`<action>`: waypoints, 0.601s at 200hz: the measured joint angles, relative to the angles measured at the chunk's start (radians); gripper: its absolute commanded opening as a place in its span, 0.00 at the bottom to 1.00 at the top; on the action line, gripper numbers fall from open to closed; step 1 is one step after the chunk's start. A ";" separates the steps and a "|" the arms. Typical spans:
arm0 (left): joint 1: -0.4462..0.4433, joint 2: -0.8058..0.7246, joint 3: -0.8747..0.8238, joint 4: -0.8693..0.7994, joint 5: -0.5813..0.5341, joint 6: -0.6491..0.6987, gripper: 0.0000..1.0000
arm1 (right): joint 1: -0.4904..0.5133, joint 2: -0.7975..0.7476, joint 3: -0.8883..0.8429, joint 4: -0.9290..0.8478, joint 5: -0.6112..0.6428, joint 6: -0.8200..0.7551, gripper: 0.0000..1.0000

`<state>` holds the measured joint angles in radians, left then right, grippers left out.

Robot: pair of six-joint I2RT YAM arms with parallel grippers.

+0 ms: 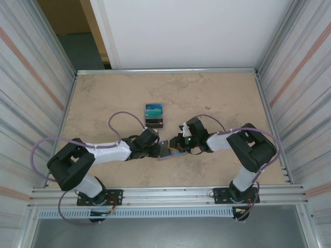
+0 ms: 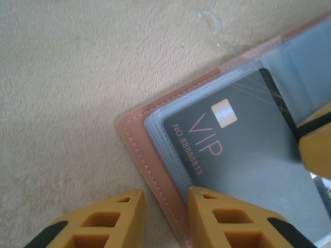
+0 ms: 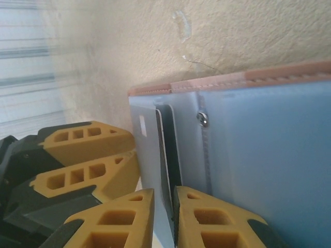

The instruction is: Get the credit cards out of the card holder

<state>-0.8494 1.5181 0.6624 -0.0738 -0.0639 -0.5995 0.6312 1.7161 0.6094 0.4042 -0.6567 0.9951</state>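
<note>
The card holder (image 1: 165,151) is a salmon-pink wallet lying open between my two grippers at the middle of the table. Its pink stitched edge (image 2: 139,134) runs between the fingers of my left gripper (image 2: 165,199), which stand a little apart, with table showing beside one finger. A grey-teal credit card (image 2: 243,155) marked VIP sits in the blue-grey pocket. My right gripper (image 3: 164,194) is part open at this credit card's (image 3: 147,155) edge, beside the card holder's inside (image 3: 269,155). The two grippers meet over the wallet, left gripper (image 1: 158,149) and right gripper (image 1: 176,146).
A dark block topped with teal-blue (image 1: 154,116) stands just beyond the grippers. Corrugated walls close the table on the left (image 1: 36,77) and right (image 1: 300,77). A metal rail (image 1: 165,195) runs along the near edge by the arm bases.
</note>
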 measured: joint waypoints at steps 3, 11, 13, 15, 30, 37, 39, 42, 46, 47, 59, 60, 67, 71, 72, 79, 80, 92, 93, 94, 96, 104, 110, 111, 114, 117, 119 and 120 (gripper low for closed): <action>0.003 0.001 0.002 0.000 -0.001 0.001 0.30 | -0.001 0.004 -0.001 0.005 -0.002 0.002 0.18; 0.011 0.004 0.005 0.004 0.000 0.002 0.29 | -0.003 0.013 -0.003 0.021 -0.004 0.009 0.17; 0.013 0.005 0.005 0.004 0.000 0.002 0.29 | -0.003 0.016 -0.003 0.025 -0.005 0.011 0.17; 0.014 0.005 0.006 0.004 0.000 0.003 0.29 | -0.003 0.019 -0.004 0.030 -0.007 0.013 0.17; 0.025 0.007 0.007 0.007 -0.001 0.010 0.29 | -0.003 0.035 -0.004 0.061 -0.017 0.023 0.17; 0.031 0.007 0.007 0.008 -0.001 0.014 0.29 | -0.003 0.042 -0.005 0.077 -0.020 0.026 0.17; 0.032 0.007 0.007 0.008 -0.001 0.016 0.29 | -0.003 0.044 -0.005 0.082 -0.022 0.028 0.17; 0.034 0.007 0.007 0.008 -0.001 0.018 0.29 | -0.003 0.047 -0.006 0.090 -0.023 0.031 0.16; 0.037 0.007 0.007 0.008 0.000 0.021 0.29 | -0.003 0.051 -0.006 0.097 -0.025 0.036 0.16; 0.037 0.007 0.007 0.008 0.000 0.021 0.29 | -0.003 0.052 -0.006 0.101 -0.026 0.038 0.16; 0.044 0.007 0.007 0.008 0.000 0.027 0.29 | -0.003 0.062 -0.011 0.131 -0.028 0.049 0.17; 0.045 0.007 0.007 0.008 0.000 0.027 0.29 | -0.003 0.064 -0.012 0.136 -0.029 0.051 0.17; 0.046 0.007 0.007 0.008 -0.001 0.030 0.29 | -0.004 0.068 -0.016 0.153 -0.031 0.057 0.17; 0.047 0.007 0.007 0.008 -0.001 0.031 0.29 | -0.004 0.071 -0.018 0.165 -0.034 0.062 0.17; 0.047 0.007 0.007 0.008 -0.001 0.031 0.29 | -0.005 0.071 -0.019 0.169 -0.034 0.064 0.17; 0.047 0.007 0.007 0.008 -0.001 0.034 0.29 | -0.006 0.075 -0.025 0.187 -0.039 0.072 0.17; 0.048 0.007 0.007 0.008 0.000 0.034 0.29 | -0.006 0.076 -0.026 0.192 -0.040 0.074 0.17; 0.048 0.008 0.007 0.008 0.000 0.037 0.29 | -0.011 0.083 -0.035 0.222 -0.049 0.087 0.16; 0.048 0.008 0.007 0.008 0.000 0.037 0.29 | -0.011 0.083 -0.035 0.225 -0.050 0.089 0.16; 0.049 0.008 0.007 0.008 0.000 0.037 0.29 | -0.012 0.084 -0.036 0.227 -0.050 0.090 0.16; 0.049 0.008 0.007 0.009 0.000 0.038 0.29 | -0.012 0.085 -0.038 0.232 -0.052 0.093 0.16; 0.050 0.008 0.007 0.010 0.000 0.039 0.29 | -0.015 0.089 -0.043 0.251 -0.056 0.100 0.16; 0.050 0.009 0.007 0.011 0.000 0.039 0.28 | -0.016 0.092 -0.046 0.264 -0.058 0.105 0.16; 0.051 0.010 0.007 0.011 0.000 0.039 0.28 | -0.017 0.093 -0.046 0.266 -0.060 0.106 0.16; 0.051 0.010 0.008 0.011 0.000 0.039 0.28 | -0.018 0.095 -0.047 0.272 -0.061 0.109 0.16; 0.051 0.011 0.008 0.011 0.000 0.039 0.28 | -0.018 0.096 -0.049 0.277 -0.063 0.113 0.15; 0.052 0.011 0.008 0.011 0.000 0.039 0.28 | -0.019 0.097 -0.050 0.281 -0.063 0.114 0.15; 0.052 0.011 0.009 0.011 0.000 0.039 0.28 | -0.019 0.097 -0.050 0.283 -0.063 0.115 0.15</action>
<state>-0.7975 1.5295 0.6712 -0.0628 -0.0639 -0.5610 0.6121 1.8130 0.5591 0.6868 -0.7200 1.1103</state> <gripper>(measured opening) 0.284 0.160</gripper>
